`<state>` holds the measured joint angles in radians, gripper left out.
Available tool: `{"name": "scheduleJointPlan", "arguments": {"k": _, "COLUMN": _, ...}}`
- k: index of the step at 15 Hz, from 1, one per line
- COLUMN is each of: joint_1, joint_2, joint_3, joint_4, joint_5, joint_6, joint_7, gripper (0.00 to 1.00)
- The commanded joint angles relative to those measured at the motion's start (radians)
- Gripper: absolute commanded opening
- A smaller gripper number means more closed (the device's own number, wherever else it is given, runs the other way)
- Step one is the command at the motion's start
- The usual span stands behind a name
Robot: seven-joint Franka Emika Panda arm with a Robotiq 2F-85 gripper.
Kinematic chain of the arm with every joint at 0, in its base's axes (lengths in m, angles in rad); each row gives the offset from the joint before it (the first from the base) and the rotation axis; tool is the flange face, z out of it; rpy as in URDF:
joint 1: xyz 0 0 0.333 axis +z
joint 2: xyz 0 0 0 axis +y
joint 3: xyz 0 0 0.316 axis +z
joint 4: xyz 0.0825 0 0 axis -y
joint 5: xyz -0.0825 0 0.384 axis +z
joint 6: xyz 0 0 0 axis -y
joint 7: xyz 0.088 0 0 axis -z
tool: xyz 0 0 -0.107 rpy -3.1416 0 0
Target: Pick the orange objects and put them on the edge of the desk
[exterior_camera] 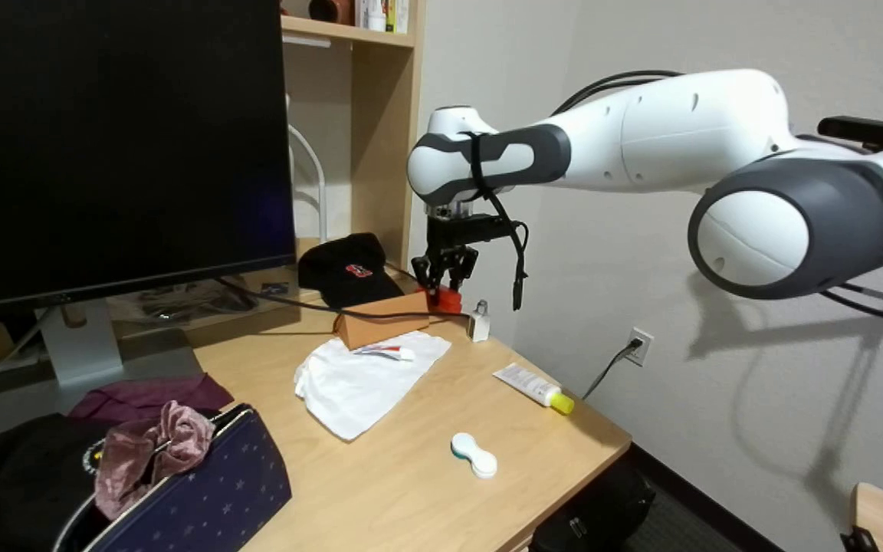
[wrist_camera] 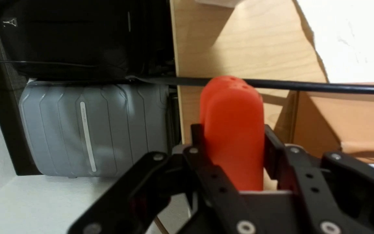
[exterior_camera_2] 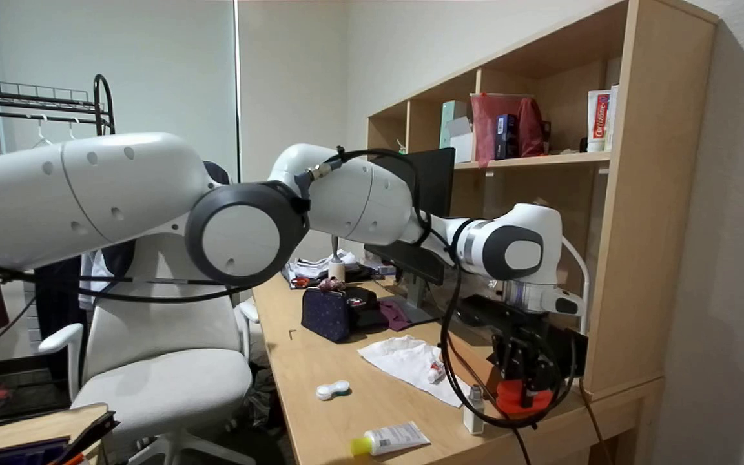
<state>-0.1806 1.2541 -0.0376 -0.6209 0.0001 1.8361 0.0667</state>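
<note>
A chunky red-orange object [exterior_camera: 449, 301] is at the far end of the tan desk [exterior_camera: 380, 483]. It also shows in an exterior view [exterior_camera_2: 509, 399] and fills the middle of the wrist view [wrist_camera: 234, 110]. My gripper [exterior_camera: 444, 287] points down with one finger on each side of it. In the wrist view, the fingers [wrist_camera: 233, 139] sit tight against its two sides. I cannot tell whether it rests on the desk or is slightly raised. The desk's side edge is just left of it in the wrist view. The thin stick-like orange piece is hidden or out of view.
A brown-orange box [exterior_camera: 380, 320] and a black cap [exterior_camera: 353, 264] lie beside the gripper. A black cable [wrist_camera: 291, 85] crosses near the object. A small bottle [exterior_camera: 479, 323], white cloth [exterior_camera: 369, 391], yellow-tipped tube [exterior_camera: 530, 383] and shelf unit [exterior_camera_2: 662, 194] are nearby.
</note>
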Motion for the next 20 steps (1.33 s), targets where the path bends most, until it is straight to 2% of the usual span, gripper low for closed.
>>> {"name": "scheduleJointPlan", "arguments": {"k": 1, "joint_1": -0.003, "joint_2": 0.041, "joint_3": 0.017, "joint_4": 0.077, "joint_5": 0.014, "joint_6": -0.004, "joint_7": 0.000, "gripper": 0.19}}
{"name": "scheduleJointPlan", "arguments": {"k": 7, "joint_1": 0.002, "joint_2": 0.066, "joint_3": 0.010, "joint_4": 0.090, "joint_5": 0.009, "joint_6": 0.069, "joint_7": 0.050, "gripper": 0.19}}
{"name": "scheduleJointPlan", "arguments": {"k": 16, "joint_1": 0.009, "joint_2": 0.077, "joint_3": -0.003, "joint_4": 0.090, "joint_5": -0.008, "joint_6": 0.048, "joint_7": 0.049, "gripper": 0.19}}
{"name": "scheduleJointPlan", "arguments": {"k": 20, "joint_1": 0.023, "joint_2": 0.071, "joint_3": -0.037, "joint_4": 0.079, "joint_5": -0.038, "joint_6": 0.043, "joint_7": 0.041, "gripper": 0.19}}
